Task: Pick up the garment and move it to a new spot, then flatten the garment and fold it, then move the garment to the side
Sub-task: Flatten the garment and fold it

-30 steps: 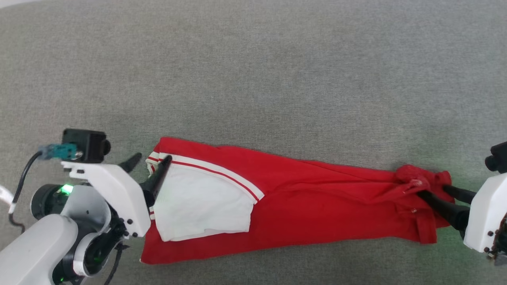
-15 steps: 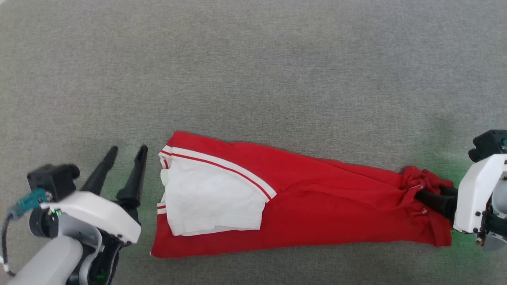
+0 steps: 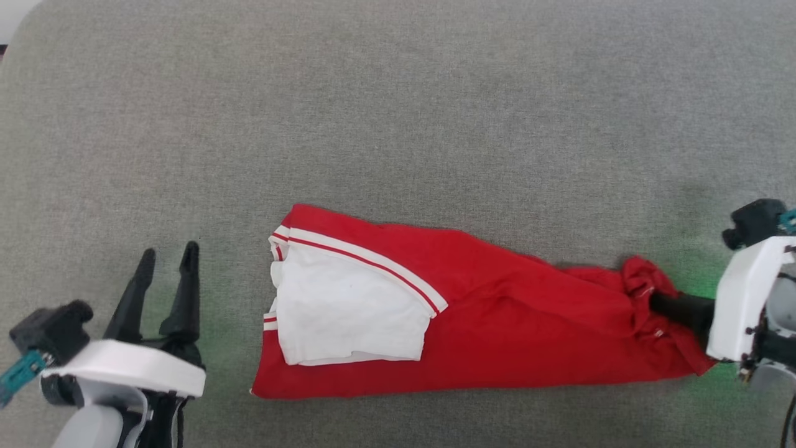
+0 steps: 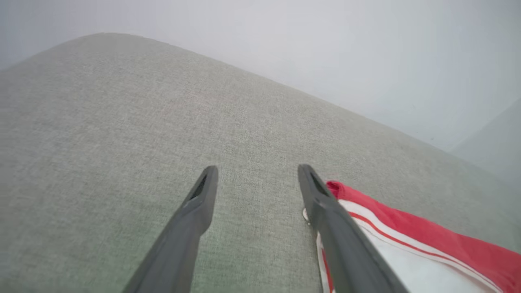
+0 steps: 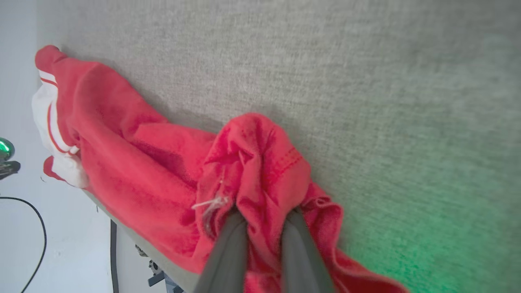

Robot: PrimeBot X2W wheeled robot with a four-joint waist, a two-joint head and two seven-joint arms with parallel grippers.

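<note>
The garment [image 3: 497, 330] is a red T-shirt folded into a long strip on the grey surface, with a white sleeve [image 3: 348, 311] on top at its left end. My right gripper [image 3: 653, 302] is shut on the bunched red hem at the strip's right end. In the right wrist view the cloth [image 5: 142, 162] wraps over both fingers of that gripper [image 5: 262, 211]. My left gripper [image 3: 169, 250] stands open over bare surface, apart from the garment's left end. From the left wrist, its open jaws [image 4: 257, 169] hold nothing, and the striped shoulder [image 4: 407, 240] lies beside the right finger.
The grey fabric surface [image 3: 398, 124] stretches wide behind and to both sides of the garment. Its rounded far corner [image 3: 15, 37] shows at the top left. Its near edge and a dark cable [image 5: 36, 228] on the floor appear in the right wrist view.
My left gripper has drawn back leftward from the garment's left end, staying open. My right gripper's jaws have closed on the bunched hem. The head camera has shifted.
</note>
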